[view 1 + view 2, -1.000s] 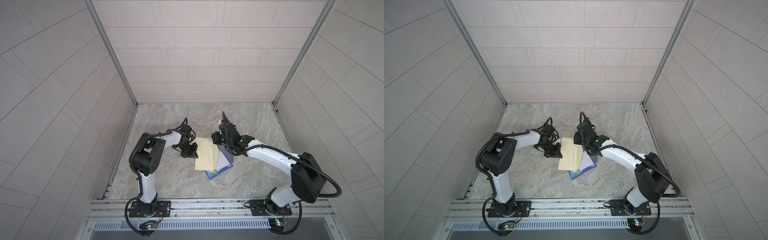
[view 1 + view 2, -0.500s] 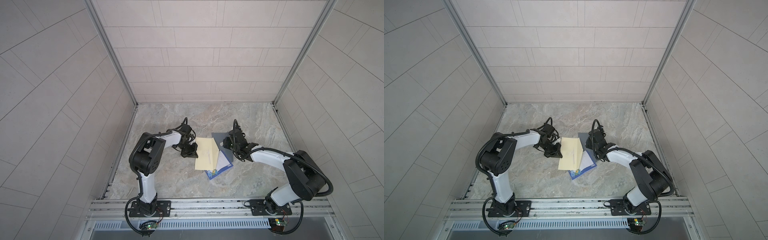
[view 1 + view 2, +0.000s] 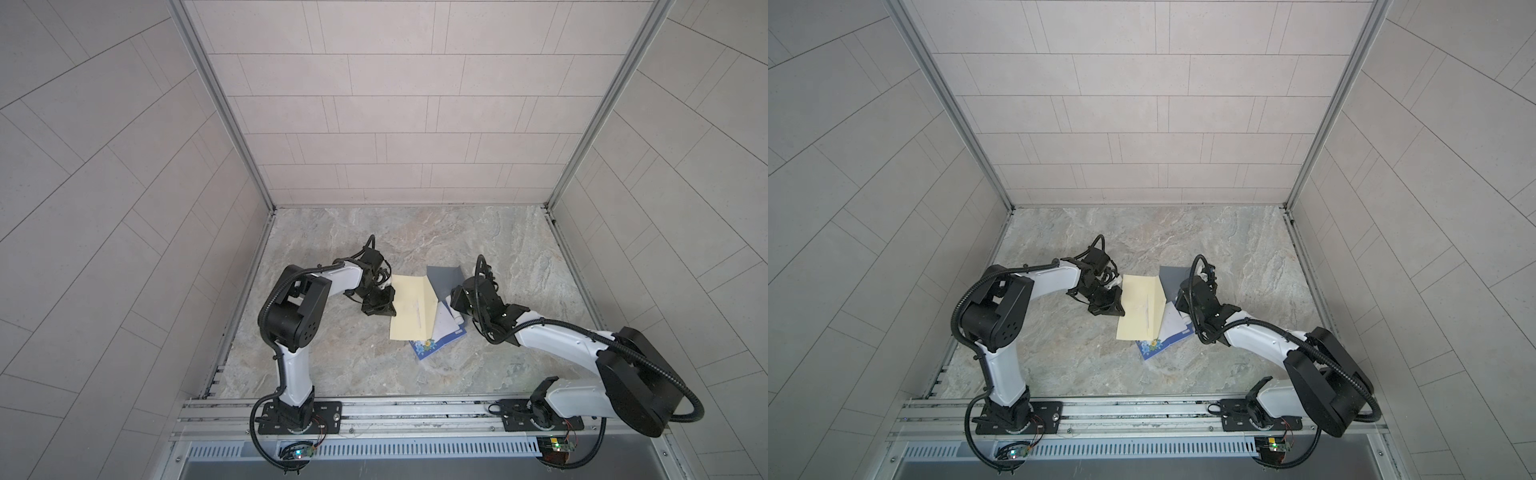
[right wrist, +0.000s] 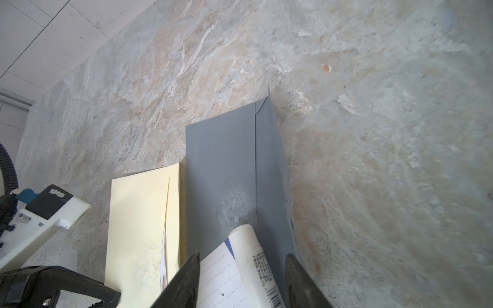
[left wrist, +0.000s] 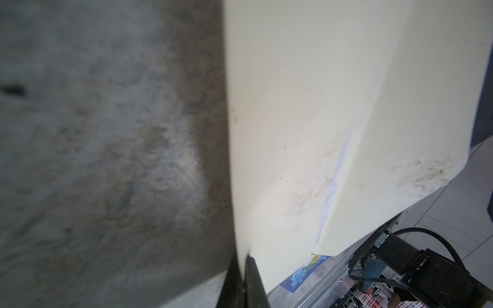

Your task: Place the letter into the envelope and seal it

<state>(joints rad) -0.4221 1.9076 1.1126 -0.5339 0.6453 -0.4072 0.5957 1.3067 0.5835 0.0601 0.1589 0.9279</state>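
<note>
Wrist views: left fingers (image 5: 254, 282) pinch the envelope (image 5: 280, 106); right fingers (image 4: 185, 282) spread astride the letter (image 4: 216, 280), likely limp: take its edge.

Paper on a marble-look counter (image 3: 478, 241)
The envelope (image 3: 411, 307) is matt cream paper, scuffed near its fold; the grey sheet (image 4: 221, 165), smooth matt paper; the letter (image 4: 216, 277), white lined paper; the counter, mottled and dull; the right fingers (image 4: 186, 277), black ribbed plastic.

On the white tube, small print (image 4: 262, 265) and a barcode (image 4: 274, 298); neither readable.
</note>
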